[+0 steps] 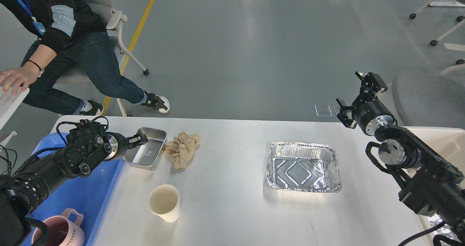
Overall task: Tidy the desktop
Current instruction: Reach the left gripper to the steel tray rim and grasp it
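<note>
The white desktop [232, 209] fills the lower part of the head view. My left gripper [141, 140] is shut on the near-left rim of a shiny steel tin [152, 154]. The tin sits tilted at the desktop's left edge, just right of the blue tray [83, 191]. A crumpled beige cloth [182, 149] lies just right of the tin. An empty paper cup [164, 202] stands in front of them. A crinkled foil tray [304, 167] lies right of the middle. My right gripper [355, 96] is open and empty, raised beyond the desktop's far right edge.
A pink mug [60, 231] stands in the blue tray at the lower left. A seated person [72, 57] is beyond the far left corner, one hand on a white board [9, 102]. A cream-white surface [425, 133] lies under my right arm. A grey chair [425, 97] stands behind it.
</note>
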